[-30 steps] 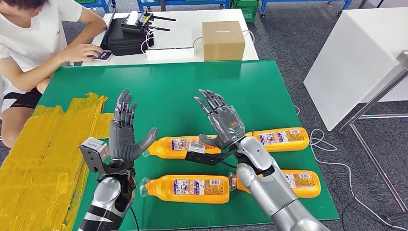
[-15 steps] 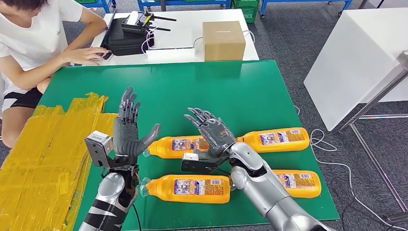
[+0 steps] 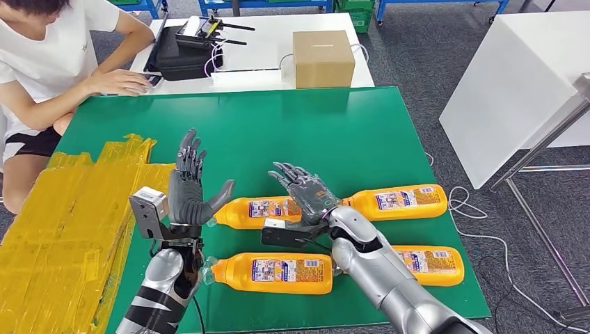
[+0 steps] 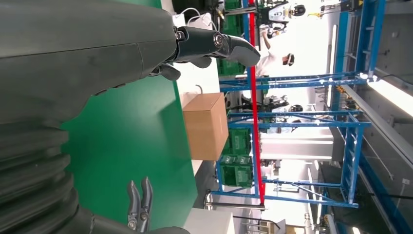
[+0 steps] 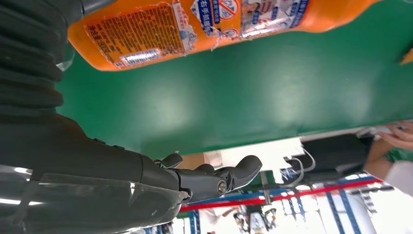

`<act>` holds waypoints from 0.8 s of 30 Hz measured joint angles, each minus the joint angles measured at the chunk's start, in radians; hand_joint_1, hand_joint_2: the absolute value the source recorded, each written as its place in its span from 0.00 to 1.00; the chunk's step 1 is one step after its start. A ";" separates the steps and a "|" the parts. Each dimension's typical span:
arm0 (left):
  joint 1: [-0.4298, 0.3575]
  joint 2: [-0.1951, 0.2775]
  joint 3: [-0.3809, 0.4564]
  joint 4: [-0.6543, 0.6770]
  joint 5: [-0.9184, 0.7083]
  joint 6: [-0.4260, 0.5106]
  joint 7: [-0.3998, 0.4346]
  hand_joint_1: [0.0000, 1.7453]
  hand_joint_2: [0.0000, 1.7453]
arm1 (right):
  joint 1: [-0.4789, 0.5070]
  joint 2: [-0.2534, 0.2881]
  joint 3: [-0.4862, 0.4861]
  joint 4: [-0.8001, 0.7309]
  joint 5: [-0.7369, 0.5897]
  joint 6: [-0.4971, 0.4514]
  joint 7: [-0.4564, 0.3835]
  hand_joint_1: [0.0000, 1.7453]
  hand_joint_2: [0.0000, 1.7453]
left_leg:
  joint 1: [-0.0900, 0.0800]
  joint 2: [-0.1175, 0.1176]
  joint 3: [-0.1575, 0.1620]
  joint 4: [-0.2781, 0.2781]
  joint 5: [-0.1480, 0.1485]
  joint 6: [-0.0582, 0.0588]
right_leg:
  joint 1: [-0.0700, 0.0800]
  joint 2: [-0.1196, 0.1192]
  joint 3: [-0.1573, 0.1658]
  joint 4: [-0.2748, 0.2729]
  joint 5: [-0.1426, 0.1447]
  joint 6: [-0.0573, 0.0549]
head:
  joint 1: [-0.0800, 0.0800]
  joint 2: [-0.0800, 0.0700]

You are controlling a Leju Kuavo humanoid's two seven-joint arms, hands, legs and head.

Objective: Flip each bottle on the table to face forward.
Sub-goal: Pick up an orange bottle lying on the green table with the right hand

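Several orange bottles lie on their sides on the green table [image 3: 306, 132]: back left [image 3: 254, 211], back right [image 3: 400, 200], front left [image 3: 275, 271] and front right [image 3: 435, 264]. My left hand [image 3: 188, 191] is raised with fingers spread upward and holds nothing; its thumb points up and to the right. My right hand [image 3: 306, 195] hovers with fingers spread over the right end of the back left bottle and grips nothing. In the right wrist view that bottle's label [image 5: 195, 24] is close beside my right hand [image 5: 146, 180]. My left hand [image 4: 97, 48] is open in the left wrist view.
A cardboard box [image 3: 322, 58] and black equipment [image 3: 184, 52] sit on the white table behind. A person [image 3: 49, 62] sits at the back left, one hand near the table edge. Yellow tape [image 3: 62, 229] covers the left side. A white table [image 3: 515, 76] stands right.
My right hand has come down and leftward, from raised above the bottles to just over the back left bottle. My left hand has drifted slightly right and stays open.
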 joint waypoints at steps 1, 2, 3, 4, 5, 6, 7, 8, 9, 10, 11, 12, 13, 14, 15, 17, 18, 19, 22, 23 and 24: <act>-0.001 0.000 0.000 0.003 0.001 0.000 0.000 0.00 1.00 | -0.005 0.002 0.000 0.012 -0.001 0.004 0.008 0.00 1.00 | 0.000 0.000 0.000 0.000 0.000 0.000 | 0.000 0.000 0.000 0.000 0.000 0.000 | 0.000 0.000; -0.002 0.000 0.000 0.005 0.002 0.000 0.001 0.00 1.00 | -0.011 0.004 0.000 0.024 -0.001 0.007 0.017 0.00 1.00 | 0.000 0.000 0.000 0.000 0.000 0.000 | 0.000 0.000 0.000 0.000 0.000 0.000 | 0.000 0.000; -0.002 0.000 0.000 0.008 0.002 0.000 0.001 0.00 1.00 | -0.018 0.007 0.000 0.039 -0.001 0.010 0.027 0.00 1.00 | 0.000 0.000 0.000 0.000 0.000 0.000 | 0.000 0.000 0.000 0.000 0.000 0.000 | 0.000 0.000; -0.003 0.000 0.000 0.011 0.003 0.000 0.001 0.00 1.00 | -0.025 0.010 0.000 0.055 0.000 0.013 0.036 0.00 1.00 | 0.000 0.000 0.000 0.000 0.000 0.000 | 0.000 0.000 0.000 0.000 0.000 0.000 | 0.000 0.000; -0.004 0.000 0.000 0.014 0.004 0.000 0.002 0.00 1.00 | -0.032 0.013 0.000 0.072 0.001 0.015 0.043 0.00 1.00 | 0.000 0.000 0.000 0.000 0.000 0.000 | 0.000 0.000 0.000 0.000 0.000 0.000 | 0.000 0.000; -0.005 -0.001 0.000 0.017 0.006 0.000 0.002 0.00 1.00 | -0.040 0.017 0.000 0.091 0.002 0.017 0.049 0.00 1.00 | 0.000 0.000 0.000 0.000 0.000 0.000 | 0.000 0.000 0.000 0.000 0.000 0.000 | 0.000 0.000; -0.006 -0.002 0.000 0.020 0.008 -0.001 0.003 0.00 1.00 | -0.048 0.021 0.000 0.109 0.003 0.020 0.053 0.00 1.00 | 0.000 0.000 0.000 0.000 0.000 0.000 | 0.000 0.000 0.000 0.000 0.000 0.000 | 0.000 0.000; -0.009 -0.004 0.000 0.023 0.009 -0.001 0.003 0.00 1.00 | -0.056 0.026 0.000 0.127 0.004 0.024 0.055 0.00 1.00 | 0.000 0.000 0.000 0.000 0.000 0.000 | 0.000 0.000 0.000 0.000 0.000 0.000 | 0.000 0.000; -0.011 -0.006 0.000 0.026 0.010 -0.003 0.004 0.00 1.00 | -0.064 0.032 0.000 0.145 0.005 0.029 0.057 0.00 1.00 | 0.000 0.000 0.000 0.000 0.000 0.000 | 0.000 0.000 0.000 0.000 0.000 0.000 | 0.000 0.000; -0.015 -0.008 0.000 0.030 0.011 -0.004 0.004 0.00 1.00 | -0.075 0.039 0.000 0.166 0.007 0.038 0.058 0.00 1.00 | 0.000 0.000 0.000 0.000 0.000 0.000 | 0.000 0.000 0.000 0.000 0.000 0.000 | 0.000 0.000; -0.019 -0.010 0.000 0.035 0.012 -0.006 0.004 0.00 1.00 | -0.086 0.047 0.001 0.187 0.009 0.048 0.058 0.00 1.00 | 0.000 0.000 0.000 0.000 0.000 0.000 | 0.000 0.000 0.000 0.000 0.000 0.000 | 0.000 0.000; -0.024 -0.011 0.000 0.039 0.014 -0.008 0.004 0.00 1.00 | -0.096 0.054 0.003 0.208 0.012 0.060 0.058 0.00 1.00 | 0.000 0.000 0.000 0.000 0.000 0.000 | 0.000 0.000 0.000 0.000 0.000 0.000 | 0.000 0.000; -0.029 -0.013 0.000 0.045 0.016 -0.009 0.004 0.00 1.00 | -0.107 0.062 0.006 0.228 0.015 0.073 0.058 0.00 1.00 | 0.000 0.000 0.000 0.000 0.000 0.000 | 0.000 0.000 0.000 0.000 0.000 0.000 | 0.000 0.000; -0.034 -0.015 0.000 0.050 0.019 -0.010 0.004 0.00 1.00 | -0.117 0.068 0.010 0.247 0.018 0.087 0.059 0.00 1.00 | 0.000 0.000 0.000 0.000 0.000 0.000 | 0.000 0.000 0.000 0.000 0.000 0.000 | 0.000 0.000; -0.039 -0.016 0.000 0.056 0.022 -0.010 0.004 0.00 1.00 | -0.127 0.075 0.014 0.266 0.022 0.100 0.059 0.00 1.00 | 0.000 0.000 0.000 0.000 0.000 0.000 | 0.000 0.000 0.000 0.000 0.000 0.000 | 0.000 0.000; -0.047 -0.018 0.000 0.067 0.028 -0.011 0.004 0.00 1.00 | -0.145 0.088 0.023 0.300 0.028 0.122 0.061 0.00 1.00 | 0.000 0.000 0.000 0.000 0.000 0.000 | 0.000 0.000 0.000 0.000 0.000 0.000 | 0.000 0.000; -0.051 -0.019 0.000 0.072 0.031 -0.012 0.004 0.00 1.00 | -0.152 0.093 0.027 0.315 0.030 0.130 0.061 0.00 1.00 | 0.000 0.000 0.001 0.000 0.000 0.000 | 0.000 0.000 0.000 0.000 0.000 0.000 | 0.000 0.000; -0.054 -0.019 0.000 0.077 0.033 -0.013 0.004 0.00 1.00 | -0.159 0.098 0.032 0.328 0.033 0.136 0.062 0.00 1.00 | 0.000 0.000 0.001 0.000 0.000 0.000 | 0.000 0.000 0.000 0.000 0.000 0.000 | 0.000 0.000; -0.061 -0.023 0.000 0.089 0.037 -0.015 0.003 0.00 1.00 | -0.172 0.111 0.045 0.358 0.040 0.150 0.063 0.00 1.00 | 0.000 0.000 0.001 0.000 0.000 0.000 | 0.000 0.000 0.000 0.000 0.000 0.000 | 0.000 0.000; -0.062 -0.024 0.000 0.093 0.039 -0.016 0.002 0.00 1.00 | -0.176 0.115 0.050 0.366 0.043 0.155 0.063 0.00 1.00 | 0.000 0.000 0.001 0.000 0.000 0.000 | 0.000 0.000 0.000 0.000 0.000 0.000 | 0.000 0.000; -0.063 -0.025 0.000 0.096 0.040 -0.017 0.001 0.00 1.00 | -0.180 0.119 0.055 0.373 0.047 0.159 0.063 0.00 1.00 | 0.000 0.000 0.001 0.000 0.000 0.000 | 0.000 0.000 0.000 0.000 0.000 0.000 | 0.000 0.000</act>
